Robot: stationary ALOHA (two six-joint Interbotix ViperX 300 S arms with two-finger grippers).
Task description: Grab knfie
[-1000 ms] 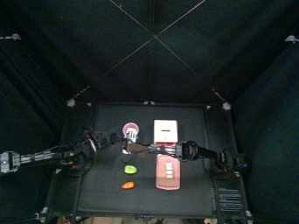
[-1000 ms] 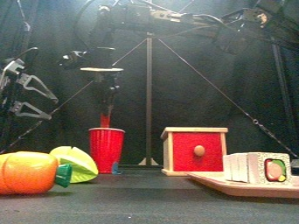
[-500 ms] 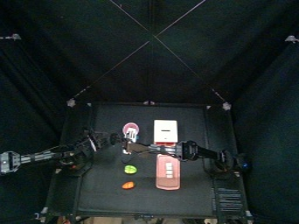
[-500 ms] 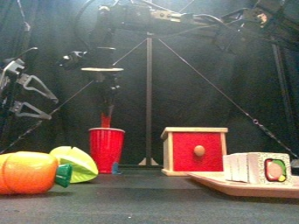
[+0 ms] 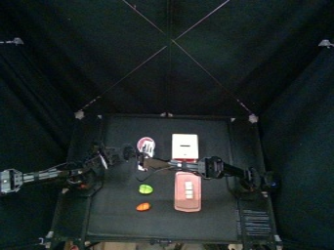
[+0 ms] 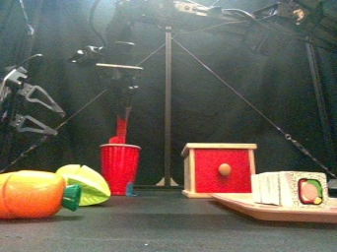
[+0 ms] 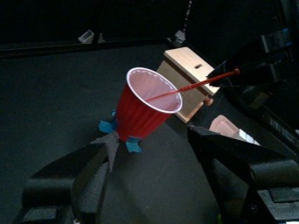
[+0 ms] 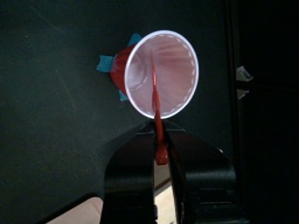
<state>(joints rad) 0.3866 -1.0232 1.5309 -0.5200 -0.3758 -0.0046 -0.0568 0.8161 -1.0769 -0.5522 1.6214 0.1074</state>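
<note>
Right gripper is clamped on the knife, jaws pinched on the handle end while the slim red blade points down into the cup. Seen from the front, the knife hangs over the cup, its tip at or just inside the rim; the left wrist view shows the knife slanting across the cup mouth.

Table: from above, the cup stands toward the back edge, left of centre, on blue tape. Just beside it on the right is a red box with a pale top. A pink board lies nearer the front edge, carrying sushi pieces. An orange lump and a green lump sit near the front left.

Left gripper hangs with its jaws wide apart, empty, over the left edge.

Judged from this, the grab looks made. To finish well, the lift should go straight up, clearing the rim before any sideways travel, since the light cup could tip. The grip should stay firm, as the thin handle may pivot.
</note>
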